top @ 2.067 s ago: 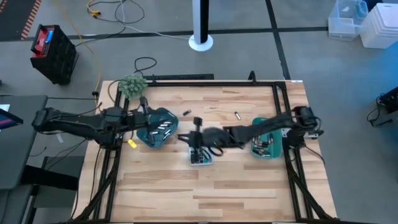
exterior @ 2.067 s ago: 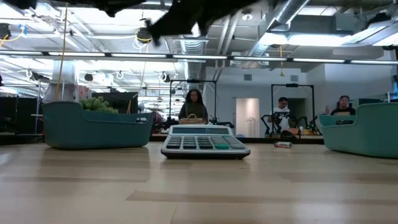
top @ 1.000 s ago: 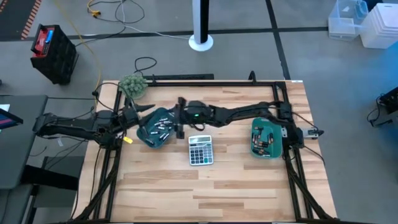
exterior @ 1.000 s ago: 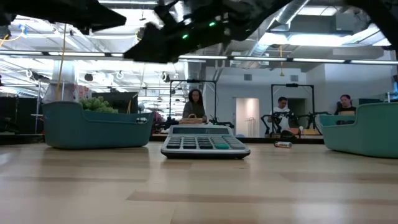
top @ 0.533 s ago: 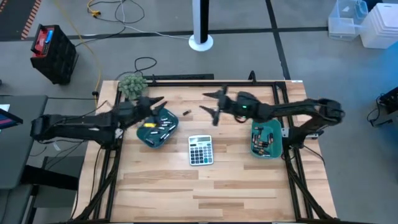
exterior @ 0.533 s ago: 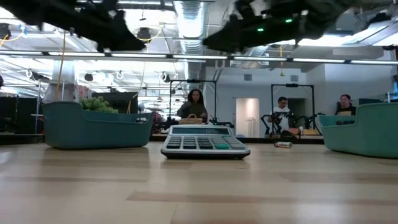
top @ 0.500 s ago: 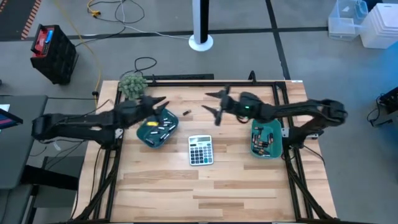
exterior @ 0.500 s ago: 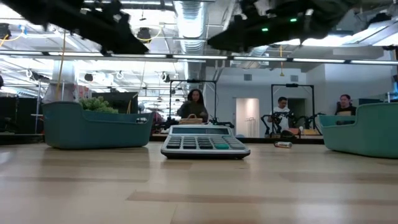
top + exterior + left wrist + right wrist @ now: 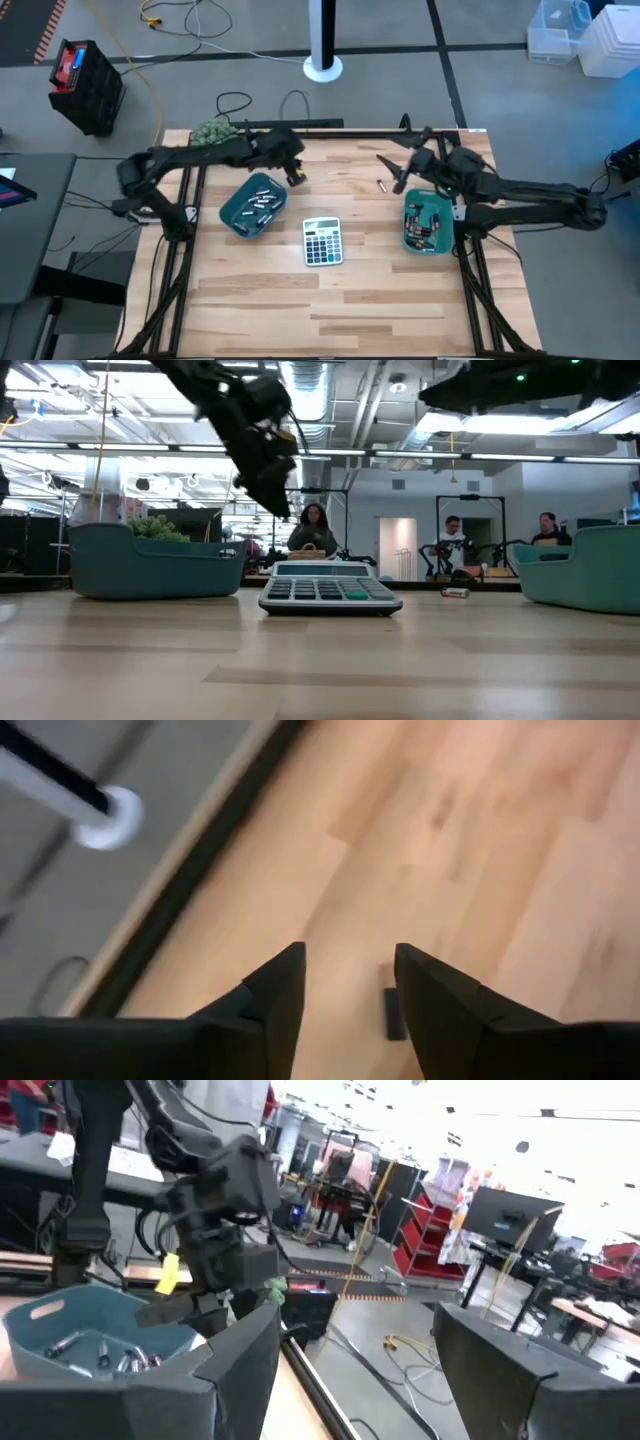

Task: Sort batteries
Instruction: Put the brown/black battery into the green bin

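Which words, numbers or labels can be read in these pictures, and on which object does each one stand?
None can be read.
Grey calculator: key markings too small to read.
Yellow tag on the left arm: no legible text.
Red-and-black box on the floor: label blurred.

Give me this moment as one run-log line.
left gripper: open above loose battery | right gripper: open, empty, near right tray | calculator: untouched

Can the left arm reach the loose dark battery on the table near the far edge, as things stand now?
Probably yes. The left claw hangs open just above that battery, which lies alone on bare wood; nothing stands between them.
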